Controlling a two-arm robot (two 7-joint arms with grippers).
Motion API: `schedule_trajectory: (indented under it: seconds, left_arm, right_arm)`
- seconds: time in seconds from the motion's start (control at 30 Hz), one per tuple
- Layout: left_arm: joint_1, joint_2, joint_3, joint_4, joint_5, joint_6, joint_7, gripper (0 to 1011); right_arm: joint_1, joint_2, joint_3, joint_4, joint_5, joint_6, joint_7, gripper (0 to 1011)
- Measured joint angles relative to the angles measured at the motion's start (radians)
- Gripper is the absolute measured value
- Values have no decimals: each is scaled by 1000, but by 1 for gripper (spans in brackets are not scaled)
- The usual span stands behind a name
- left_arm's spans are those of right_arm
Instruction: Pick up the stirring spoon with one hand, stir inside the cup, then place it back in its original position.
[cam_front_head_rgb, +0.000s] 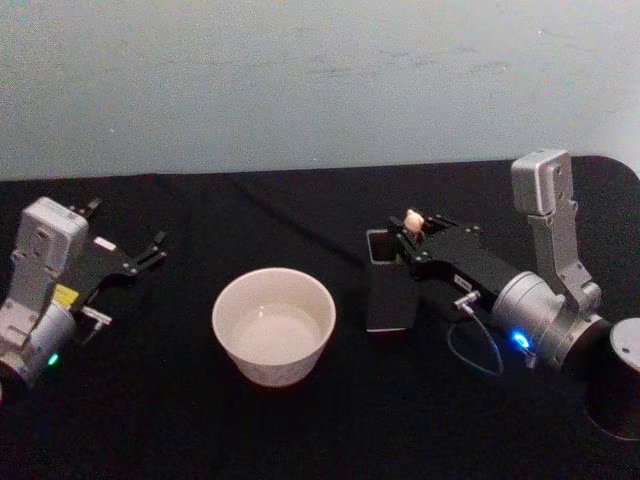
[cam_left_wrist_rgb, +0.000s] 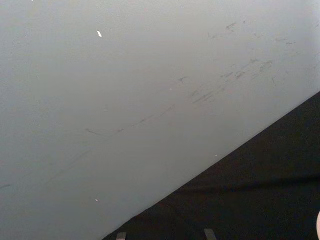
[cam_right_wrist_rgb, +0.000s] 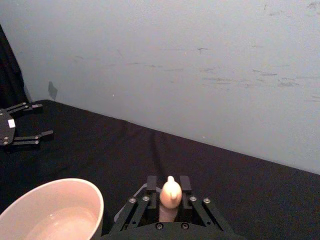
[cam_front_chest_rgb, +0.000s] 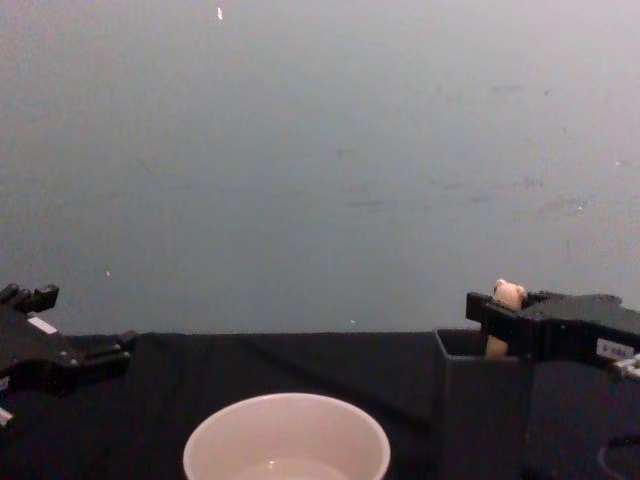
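Black table (cam_front_head_rgb: 250, 215) open behind cup (cam_front_head_rgb: 273, 324) (holder (cam_front_head_rgb: 388, 285) just beside).

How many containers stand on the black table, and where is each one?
2. The cup stands near the table's middle, between the two arms. The dark holder stands to its right, with the stirring spoon in it, at the right tool.

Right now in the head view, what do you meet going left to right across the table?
Left gripper, open → cup → dark holder → stirring spoon, its handle top between the fingers of the right gripper.
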Motion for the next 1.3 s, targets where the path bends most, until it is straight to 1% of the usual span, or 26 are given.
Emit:
schedule_trajectory:
  seconds: [0.13, 0.2, 0.23, 0.3, 0.47, 0.5, 0.53, 0.57, 0.6, 0.77, 0.83, 1.07, 1.3]
  left_arm:
    - [0, 0, 0, 0, 0, 0, 0, 1001]
    - [0, 0, 0, 0, 0, 0, 0, 1001]
    - [0, 0, 0, 0, 0, 0, 0, 1001]
    - [0, 0, 0, 0, 0, 0, 0, 1001]
    - [0, 0, 0, 0, 0, 0, 0, 1001]
    - [0, 0, 0, 0, 0, 0, 0, 1001]
    - [0, 0, 0, 0, 0, 0, 0, 1001]
    - [0, 0, 0, 0, 0, 0, 0, 1001]
    - [0, 0, 0, 0, 0, 0, 0, 1001]
    - [0, 0, 0, 0, 0, 0, 0, 1001]
    - [0, 0, 0, 0, 0, 0, 0, 1001]
    - [0, 0, 0, 0, 0, 0, 0, 1001]
    - [0, 0, 0, 0, 0, 0, 0, 1001]
  right_arm:
    - [0, 0, 0, 0, 0, 0, 0, 405]
    - [0, 1, 0, -1, 1, 0, 0, 447]
    - [0, 1, 0, -1, 1, 0, 0, 507]
    - [0, 1, 0, -1, 1, -1, 0, 548]
    - [0, 1, 0, -1, 1, -1, 1, 731]
    - [0, 1, 0, -1, 2, -1, 1, 749]
    - [0, 1, 0, -1, 2, -1, 1, 788]
    - [0, 1, 0, -1, 2, -1, 1, 788]
    - [0, 1, 0, -1, 2, -1, 1, 842]
    - [0, 1, 0, -1, 2, -1, 2, 973]
    - [0, 1, 0, -1, 2, -1, 2, 1002]
    - [0, 0, 3, -2, 3, -9, 6, 1002]
    - [14, -11, 40, -24, 21, -58, 7, 1000]
